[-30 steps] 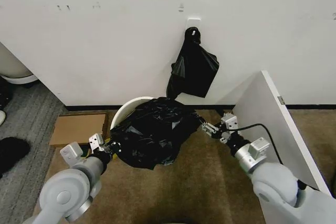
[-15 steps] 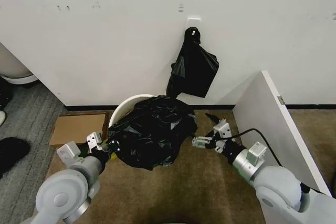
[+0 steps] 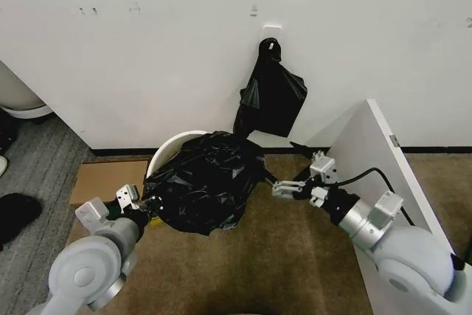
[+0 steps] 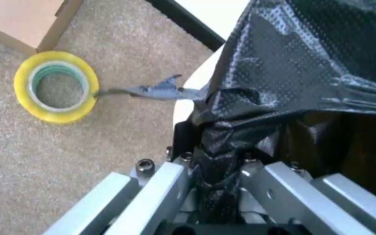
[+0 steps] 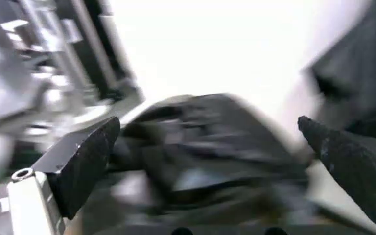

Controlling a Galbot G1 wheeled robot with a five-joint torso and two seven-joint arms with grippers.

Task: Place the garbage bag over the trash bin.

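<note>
A: Left gripper (image 4: 217,183) near us is clamped on a twisted fold of the crinkled glossy black garbage bag (image 3: 206,189).

B: Right gripper (image 3: 284,188) stands spread, just beside the bag's far edge. Bag's heaped over the round cream-white trash bin (image 3: 164,154) by the wall.

A: Risk: only one side is pinched, so a pull could drag thin film off the rim, or tear it.

White wall (image 3: 147,57), brown carpet (image 3: 280,256)
</note>
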